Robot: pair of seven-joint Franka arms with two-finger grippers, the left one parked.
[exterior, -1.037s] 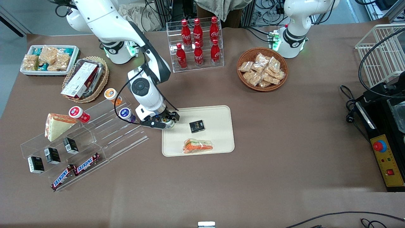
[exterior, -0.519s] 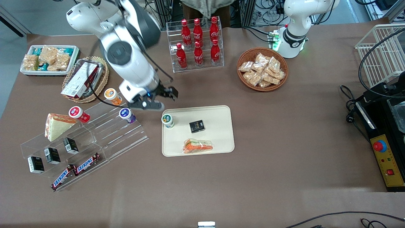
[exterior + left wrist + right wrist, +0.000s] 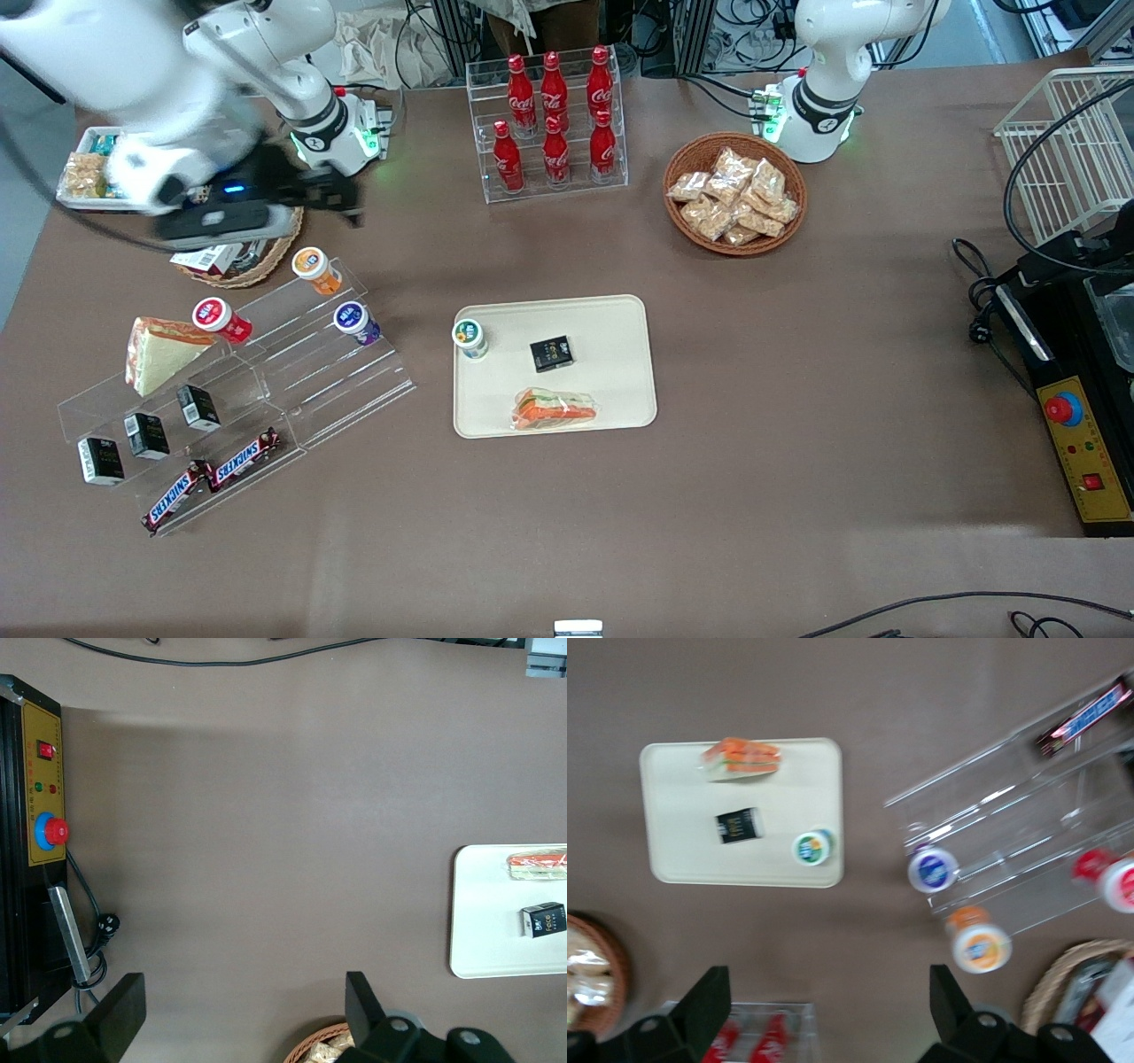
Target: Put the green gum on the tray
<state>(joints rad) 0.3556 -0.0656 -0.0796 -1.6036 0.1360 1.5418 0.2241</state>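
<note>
Green gum (image 3: 469, 338) aside for a moment, the biggest thing here is the brown tabletop (image 3: 797, 399), and on it the cream tray (image 3: 611, 390) lies near the middle, nearer the front camera than the clear rack of red cola bottles (image 3: 554, 115). Toward the working arm's end stands a stepped clear display stand (image 3: 292, 381) carrying a purple-bodied bottle (image 3: 356, 322), an orange-bodied bottle (image 3: 315, 268), a red one (image 3: 221, 320), a wrapped sandwich wedge (image 3: 155, 353) and two Snickers bars (image 3: 213, 478). A round wicker basket of snack packets (image 3: 734, 193) sits toward the parked arm's end. The claw (image 3: 332, 193) hangs high above the tabletop, over the woven basket holding a boxed item (image 3: 232, 232), well apart from the tray; the right wrist view shows its two fingers (image 3: 700, 1010) spread wide with nothing between them. On the tray rest a wrapped sandwich (image 3: 555, 409) and a small black box (image 3: 551, 353). Smallest of all, the green gum stands upright on the tray, at the edge nearest the display stand, lid up, with the black box near it.
</note>
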